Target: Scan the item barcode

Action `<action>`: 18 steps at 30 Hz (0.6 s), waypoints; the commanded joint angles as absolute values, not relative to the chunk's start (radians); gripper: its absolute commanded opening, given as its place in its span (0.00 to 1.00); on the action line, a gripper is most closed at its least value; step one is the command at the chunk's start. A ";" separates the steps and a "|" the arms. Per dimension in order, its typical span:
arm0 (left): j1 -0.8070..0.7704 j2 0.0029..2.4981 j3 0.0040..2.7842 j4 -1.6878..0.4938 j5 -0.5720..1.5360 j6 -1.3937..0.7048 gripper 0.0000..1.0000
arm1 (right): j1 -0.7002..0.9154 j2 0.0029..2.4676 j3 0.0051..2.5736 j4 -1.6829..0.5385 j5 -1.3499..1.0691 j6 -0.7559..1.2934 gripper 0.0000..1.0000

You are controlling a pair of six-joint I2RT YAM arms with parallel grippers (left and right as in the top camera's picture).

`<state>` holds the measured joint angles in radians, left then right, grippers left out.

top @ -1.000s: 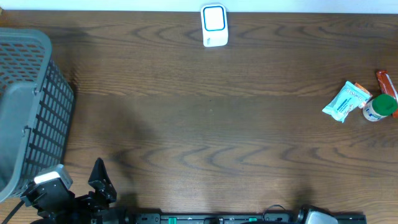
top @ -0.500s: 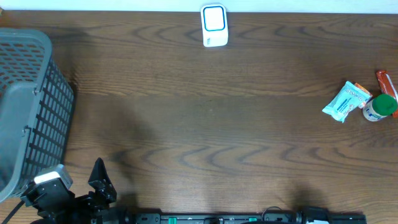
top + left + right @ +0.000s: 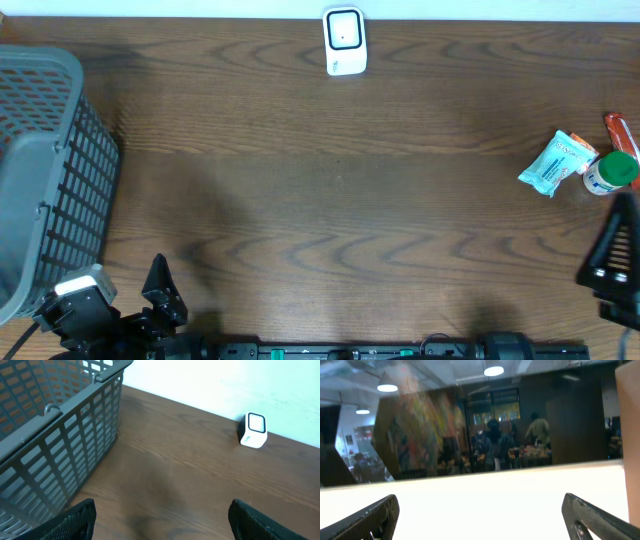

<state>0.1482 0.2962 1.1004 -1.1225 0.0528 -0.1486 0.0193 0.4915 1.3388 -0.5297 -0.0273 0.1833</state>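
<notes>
The white barcode scanner (image 3: 345, 41) stands at the table's far edge, centre; the left wrist view has the scanner (image 3: 254, 430) at upper right. Three items lie at the right: a teal and white packet (image 3: 556, 163), a white bottle with a green cap (image 3: 611, 172) and a red-orange packet (image 3: 620, 130). My right gripper (image 3: 612, 252) hangs just in front of the bottle, open and empty, its fingers (image 3: 370, 519) wide apart and facing a pale wall. High above the near left corner my left gripper (image 3: 163, 290) is open, with bare table between its fingers (image 3: 75, 521).
A tall grey mesh basket (image 3: 45, 170) fills the left side, close to my left gripper; the left wrist view shows the basket wall (image 3: 60, 430) at left. A black rail (image 3: 350, 351) runs along the table's near edge.
The right arm has swung from the near edge to the right side and now shows beside the items. The left arm has not moved.
</notes>
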 commanded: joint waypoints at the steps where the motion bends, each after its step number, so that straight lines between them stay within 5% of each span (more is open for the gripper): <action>1: 0.145 0.291 1.100 -1.126 0.048 -0.132 0.85 | -0.008 0.443 1.281 -0.524 -0.036 0.201 0.99; 9: 0.145 0.199 0.965 -1.125 0.048 -0.132 0.85 | -0.166 0.308 1.198 -0.580 -0.274 0.205 0.99; 18: 0.145 0.061 0.688 -1.082 0.048 -0.132 0.85 | -0.142 0.282 1.195 -0.627 -0.321 0.206 0.99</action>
<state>0.1482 0.0807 0.7250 -1.0988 0.0528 -0.1486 -0.1509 0.2825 1.2015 -0.6167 -0.2874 0.1940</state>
